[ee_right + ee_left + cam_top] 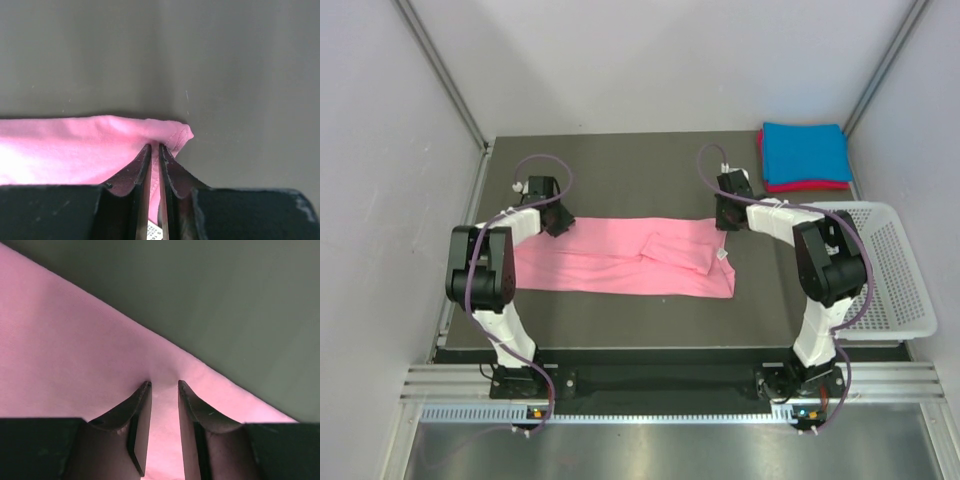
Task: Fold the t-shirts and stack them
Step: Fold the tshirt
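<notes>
Left wrist: left gripper (164, 385) part-open on pink t-shirt (75, 365) | right gripper (155, 147) pinches corner

No legible text, garment tag (154, 231) — blurred

Enclosed, evenly lit.
Dk grey worktop (640, 180), pale walls (660, 60), alu posts (442, 70) far corners, wht basket (905, 290) R edge.

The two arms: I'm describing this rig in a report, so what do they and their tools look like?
Both the left arm and right arm alternate white and black segments, each trailed by a looping purple cable. The left tool and right tool have two black fingers that curve and taper to thin tips.
</notes>
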Action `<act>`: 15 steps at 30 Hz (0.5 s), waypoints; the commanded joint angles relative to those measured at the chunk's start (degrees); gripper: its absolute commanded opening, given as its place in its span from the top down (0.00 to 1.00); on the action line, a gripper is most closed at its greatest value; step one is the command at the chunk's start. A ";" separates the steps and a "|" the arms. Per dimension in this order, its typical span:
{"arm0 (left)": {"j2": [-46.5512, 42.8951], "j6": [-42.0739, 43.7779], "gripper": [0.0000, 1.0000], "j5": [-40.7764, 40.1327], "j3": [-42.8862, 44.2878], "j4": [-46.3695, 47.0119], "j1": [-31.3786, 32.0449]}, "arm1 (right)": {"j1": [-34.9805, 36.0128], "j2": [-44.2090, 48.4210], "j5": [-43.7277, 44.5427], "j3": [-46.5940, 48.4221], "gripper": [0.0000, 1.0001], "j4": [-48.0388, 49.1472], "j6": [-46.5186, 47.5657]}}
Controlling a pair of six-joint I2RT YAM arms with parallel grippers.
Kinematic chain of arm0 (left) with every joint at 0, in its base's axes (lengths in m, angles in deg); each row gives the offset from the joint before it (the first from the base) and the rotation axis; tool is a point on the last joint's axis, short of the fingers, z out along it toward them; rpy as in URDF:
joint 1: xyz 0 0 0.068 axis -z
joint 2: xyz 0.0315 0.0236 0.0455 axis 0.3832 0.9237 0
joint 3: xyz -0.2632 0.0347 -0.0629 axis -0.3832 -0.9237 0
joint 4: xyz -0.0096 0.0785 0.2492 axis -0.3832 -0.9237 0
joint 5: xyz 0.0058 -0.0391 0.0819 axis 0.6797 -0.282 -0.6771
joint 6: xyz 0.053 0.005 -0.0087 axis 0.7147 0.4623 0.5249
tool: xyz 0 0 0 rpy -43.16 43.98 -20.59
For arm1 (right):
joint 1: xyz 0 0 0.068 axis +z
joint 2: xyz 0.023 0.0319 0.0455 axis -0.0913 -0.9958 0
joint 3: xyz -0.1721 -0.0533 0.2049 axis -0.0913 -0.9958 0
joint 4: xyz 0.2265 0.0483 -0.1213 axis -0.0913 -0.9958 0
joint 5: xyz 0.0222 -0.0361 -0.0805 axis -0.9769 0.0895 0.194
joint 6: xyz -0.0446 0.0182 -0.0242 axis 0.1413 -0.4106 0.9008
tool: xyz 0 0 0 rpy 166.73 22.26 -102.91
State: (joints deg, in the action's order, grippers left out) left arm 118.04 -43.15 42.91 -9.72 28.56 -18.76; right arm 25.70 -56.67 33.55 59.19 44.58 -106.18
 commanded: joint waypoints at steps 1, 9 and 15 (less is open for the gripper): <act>1.05 -0.20 0.67 1.23 0.80 -1.64 -1.48 | -0.78 -0.45 3.23 1.57 0.89 1.02 2.04; -1.94 0.23 0.66 5.37 4.58 -3.66 -1.84 | -0.87 3.15 -1.77 5.71 0.91 -2.06 1.35; -0.54 0.15 0.66 6.94 4.84 -3.76 -2.98 | -0.87 3.69 -5.73 6.06 0.90 -1.19 -0.94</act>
State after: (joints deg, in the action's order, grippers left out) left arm 118.19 -43.30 48.20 -6.59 25.37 -20.73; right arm 25.33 -55.31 30.44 62.97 42.53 -105.54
